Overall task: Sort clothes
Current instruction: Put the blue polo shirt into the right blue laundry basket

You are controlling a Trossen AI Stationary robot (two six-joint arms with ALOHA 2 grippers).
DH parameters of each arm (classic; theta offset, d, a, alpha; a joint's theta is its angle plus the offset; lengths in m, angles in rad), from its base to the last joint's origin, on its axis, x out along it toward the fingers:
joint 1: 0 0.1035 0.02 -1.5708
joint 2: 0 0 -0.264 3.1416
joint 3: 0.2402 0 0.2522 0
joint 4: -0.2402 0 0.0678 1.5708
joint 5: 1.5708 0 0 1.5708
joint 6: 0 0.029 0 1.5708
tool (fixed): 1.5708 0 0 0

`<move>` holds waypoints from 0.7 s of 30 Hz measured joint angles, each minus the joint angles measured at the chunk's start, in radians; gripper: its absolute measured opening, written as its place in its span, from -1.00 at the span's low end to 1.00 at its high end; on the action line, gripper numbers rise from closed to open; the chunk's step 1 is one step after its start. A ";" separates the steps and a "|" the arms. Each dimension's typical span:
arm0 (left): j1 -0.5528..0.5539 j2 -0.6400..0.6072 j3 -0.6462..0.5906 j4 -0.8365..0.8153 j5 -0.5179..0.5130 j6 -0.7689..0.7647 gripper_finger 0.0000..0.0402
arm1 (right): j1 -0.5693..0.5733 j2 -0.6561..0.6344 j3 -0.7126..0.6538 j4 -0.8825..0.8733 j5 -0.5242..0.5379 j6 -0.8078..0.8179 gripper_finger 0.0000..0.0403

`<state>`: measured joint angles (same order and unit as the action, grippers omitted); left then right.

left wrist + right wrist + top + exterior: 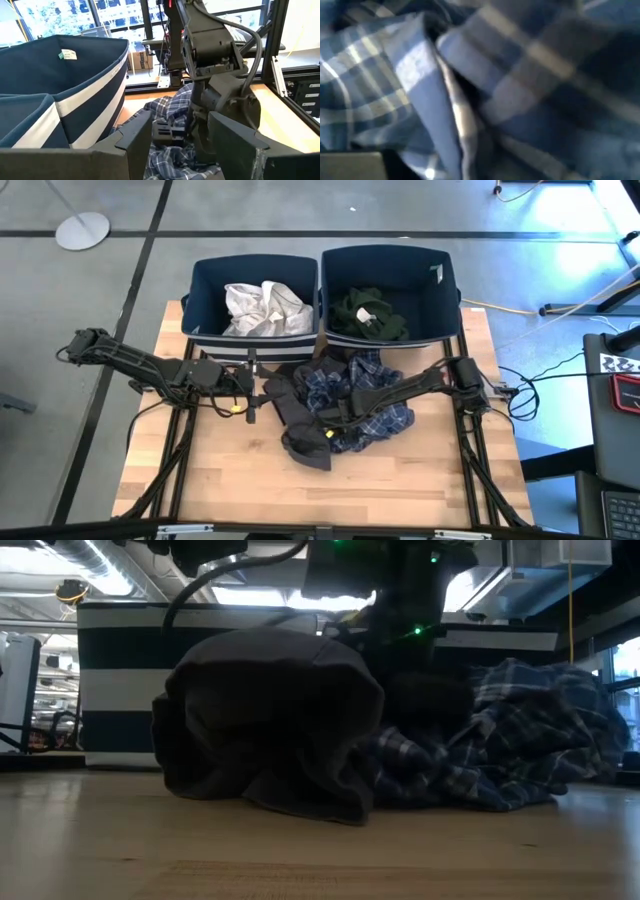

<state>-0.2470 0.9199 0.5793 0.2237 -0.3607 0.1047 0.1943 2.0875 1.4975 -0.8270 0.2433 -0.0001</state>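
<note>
two sorted, two left on the table

white garment and green garment lie in the bins at 12 o'clock; plaid shirt and grey garment remain mid-table. right gripper is buried in the plaid, grip unclear. left gripper hovers part open, empty, at 9 o'clock of the pile.

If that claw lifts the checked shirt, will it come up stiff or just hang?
Probably hang limp: the plaid shirt lies crumpled in soft folds. It may drag the dark grey garment lying against it. The right gripper is down in the pile.
</note>
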 joint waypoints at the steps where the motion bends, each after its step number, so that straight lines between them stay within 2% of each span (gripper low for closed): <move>1: 0.000 0.000 0.000 -0.001 0.000 0.000 -0.08 | -0.004 0.007 0.000 0.004 -0.004 -0.004 0.14; 13: 0.000 0.000 0.000 -0.006 0.000 0.000 -0.08 | -0.001 0.033 -0.002 0.036 -0.036 -0.095 -0.87; 15: 0.000 0.000 0.000 -0.005 0.000 0.000 -0.08 | 0.010 0.033 -0.002 0.032 -0.027 -0.114 -0.93; 21: 0.000 0.000 0.000 -0.005 0.000 0.003 -0.08 | 0.045 0.017 -0.004 -0.037 0.023 -0.096 -0.86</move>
<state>-0.2470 0.9199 0.5793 0.2186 -0.3607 0.1074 0.2390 2.1048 1.4939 -0.8636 0.2665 -0.0965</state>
